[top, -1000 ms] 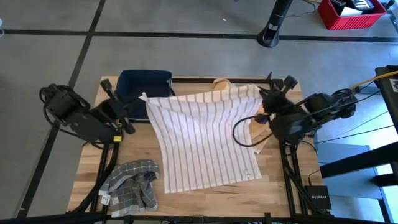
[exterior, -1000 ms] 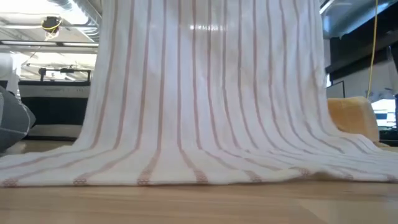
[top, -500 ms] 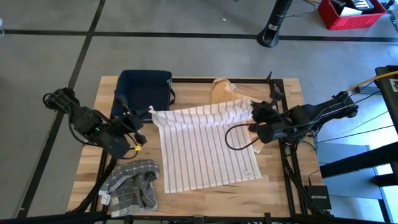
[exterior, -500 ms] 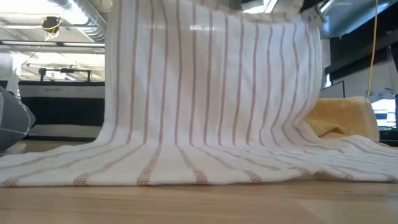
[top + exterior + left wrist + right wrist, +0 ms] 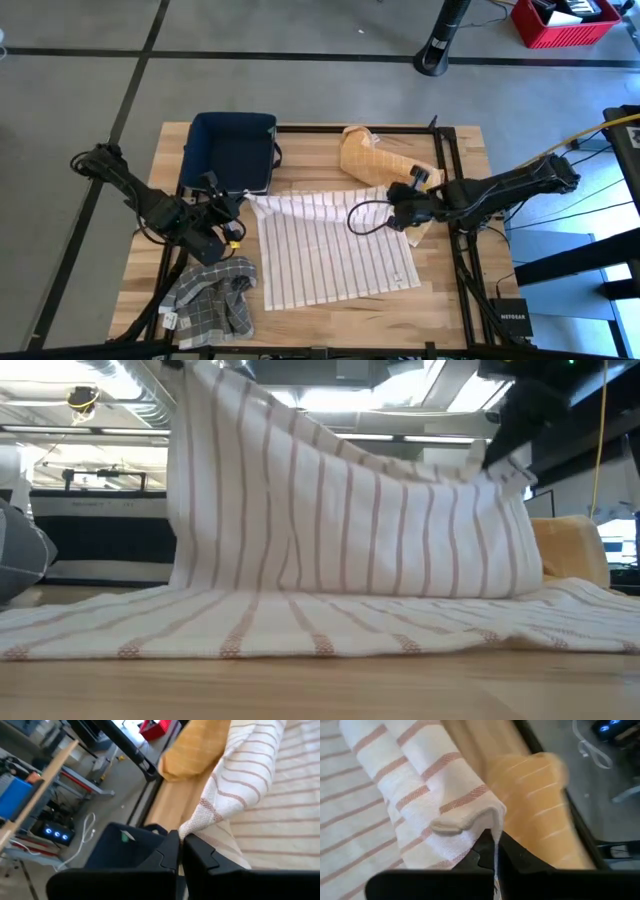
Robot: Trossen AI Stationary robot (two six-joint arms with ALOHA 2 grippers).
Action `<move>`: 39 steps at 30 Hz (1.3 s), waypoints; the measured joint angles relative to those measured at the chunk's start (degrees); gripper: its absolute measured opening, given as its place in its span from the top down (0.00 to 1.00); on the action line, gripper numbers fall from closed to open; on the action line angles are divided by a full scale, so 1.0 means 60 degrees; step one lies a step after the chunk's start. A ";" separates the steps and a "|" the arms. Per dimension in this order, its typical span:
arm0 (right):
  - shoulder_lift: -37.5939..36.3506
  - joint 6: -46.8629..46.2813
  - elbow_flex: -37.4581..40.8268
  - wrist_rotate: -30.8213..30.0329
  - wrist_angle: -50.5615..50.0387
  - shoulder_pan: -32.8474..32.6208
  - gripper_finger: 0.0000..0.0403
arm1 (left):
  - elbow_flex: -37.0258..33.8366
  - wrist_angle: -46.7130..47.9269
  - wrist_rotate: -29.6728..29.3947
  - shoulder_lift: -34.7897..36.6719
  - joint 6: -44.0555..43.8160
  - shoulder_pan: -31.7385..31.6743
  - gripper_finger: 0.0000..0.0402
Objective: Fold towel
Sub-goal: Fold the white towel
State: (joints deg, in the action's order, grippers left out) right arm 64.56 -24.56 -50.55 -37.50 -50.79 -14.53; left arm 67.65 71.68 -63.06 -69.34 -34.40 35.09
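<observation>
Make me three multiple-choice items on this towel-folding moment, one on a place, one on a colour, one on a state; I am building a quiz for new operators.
1. Where does the grey checked cloth lie in the high view?
A. near the table's front left corner
B. inside the navy bin
C. on top of the yellow cloth

2. What colour are the stripes on the striped towel?
A. blue
B. reddish brown
C. green

3. How do the left pincer and right pincer stand?
A. both open above the towel
B. one open, one shut
C. both shut on towel corners

Answers:
1. A, it lies crumpled by that corner, apart from the navy bin and the yellow cloth.
2. B, the low view shows reddish-brown lines on white.
3. C, each wrist view shows a corner pinched between closed fingers.
</observation>
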 joint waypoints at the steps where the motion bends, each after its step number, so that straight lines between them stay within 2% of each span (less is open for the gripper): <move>1: 0.0007 -0.0093 0.0248 0.0146 0.0295 -0.0007 0.99 | -0.0129 -0.0150 0.0110 0.0000 -0.0027 0.0000 0.99; 8: 0.0038 -0.0399 0.1955 0.0939 0.2276 -0.0006 0.99 | -0.0915 -0.1956 0.1640 0.0000 0.0529 0.0000 0.99; 16: 0.0614 -0.0935 0.3087 0.2645 0.4194 -0.0006 0.99 | -0.1363 -0.2887 0.1749 -0.0004 0.0535 0.0000 0.99; 25: 0.2168 -0.4150 0.3264 0.3700 0.4557 0.0875 0.97 | -0.1369 -0.3118 0.1737 -0.0004 0.0479 0.0000 0.99; 29: 0.2360 -0.3987 0.3194 0.4355 0.4458 0.1211 0.87 | -0.1369 -0.3128 0.1735 -0.0004 0.0462 0.0000 0.99; 34: 0.1846 -0.2242 0.2084 0.6038 0.2682 0.1320 0.67 | -0.1369 -0.3125 0.1734 -0.0004 0.0471 0.0000 0.99; 37: 0.1600 -0.1236 0.1355 0.6265 0.1327 0.1284 0.58 | -0.1369 -0.3125 0.1733 -0.0004 0.0475 0.0000 0.99; 39: 0.1514 -0.0397 0.1166 0.6131 0.1123 0.1203 0.54 | -0.1369 -0.3124 0.1733 -0.0004 0.0478 0.0000 0.99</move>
State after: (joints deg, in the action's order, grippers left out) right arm 73.64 -26.94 -43.55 -0.72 -44.05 -7.31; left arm 59.44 52.93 -52.66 -69.36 -31.53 35.09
